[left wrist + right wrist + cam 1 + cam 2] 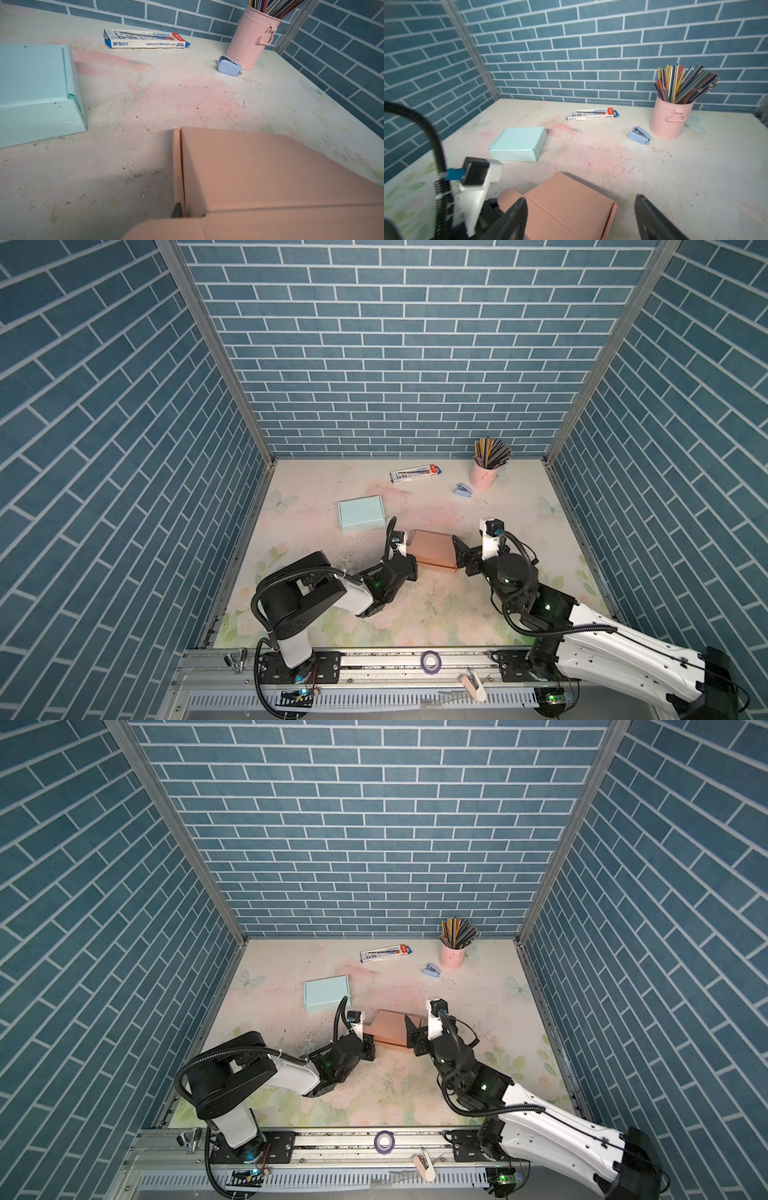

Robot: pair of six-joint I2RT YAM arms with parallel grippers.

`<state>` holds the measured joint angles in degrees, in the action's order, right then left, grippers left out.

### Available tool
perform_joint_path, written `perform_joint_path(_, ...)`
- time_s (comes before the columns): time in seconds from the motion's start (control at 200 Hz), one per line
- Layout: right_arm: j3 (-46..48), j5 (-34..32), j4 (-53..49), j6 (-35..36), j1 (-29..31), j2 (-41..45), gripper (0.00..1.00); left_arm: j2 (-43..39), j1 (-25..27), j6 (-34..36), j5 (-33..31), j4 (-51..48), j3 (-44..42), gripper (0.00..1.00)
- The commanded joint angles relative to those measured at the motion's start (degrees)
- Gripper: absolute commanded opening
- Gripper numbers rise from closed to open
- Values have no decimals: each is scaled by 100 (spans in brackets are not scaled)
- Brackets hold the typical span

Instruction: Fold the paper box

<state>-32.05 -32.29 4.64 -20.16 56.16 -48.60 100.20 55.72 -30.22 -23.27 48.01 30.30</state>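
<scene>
The paper box (432,549) (388,1028) is salmon pink and lies, lid down but front flap not tucked in, on the table's middle, between both arms. My left gripper (411,558) (369,1042) sits against its left end. In the left wrist view one dark fingertip (177,209) touches the narrow side flap of the box (270,176), and a rounded pink tab (166,228) hides the other finger. My right gripper (459,558) (412,1036) (583,220) stands open at the box's right end. One finger (517,216) is over the box (566,205); the other hangs above bare table.
A light blue closed box (360,513) lies behind and left of the pink one. At the back are a pencil carton (415,472), a pink cup of pencils (484,472) and a small blue stapler (463,489). Brick-pattern walls enclose three sides.
</scene>
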Motion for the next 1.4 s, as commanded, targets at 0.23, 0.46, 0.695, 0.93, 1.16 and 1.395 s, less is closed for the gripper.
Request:
perform_joint_path(0.23, -163, 658, -552, -1049, -737, -1266, 81, -265, 158, 143, 499, -801, 52, 35)
perform_joint_path(0.46, 27, 841, -233, -1012, -903, -1675, 81, -450, 176, 57, 1285, -1051, -272, 57)
perform_joint_path(0.695, -7, 937, -20, -919, -982, -2052, 80, -1314, 204, 354, 1850, -1751, -535, 78)
perform_joint_path(0.93, 46, 961, 28, -893, -1059, -2162, 80, -3040, 207, 1154, 2540, -3742, -102, 86)
perform_joint_path(1.16, 169, 1069, 168, -946, -1133, -2258, 79, -3681, -419, 1008, 2924, -5312, 1175, 87)
perform_joint_path(1.395, 218, 1172, 300, -1038, -1160, -2389, 80, -2321, -1303, 260, 3497, -5229, 2219, 86)
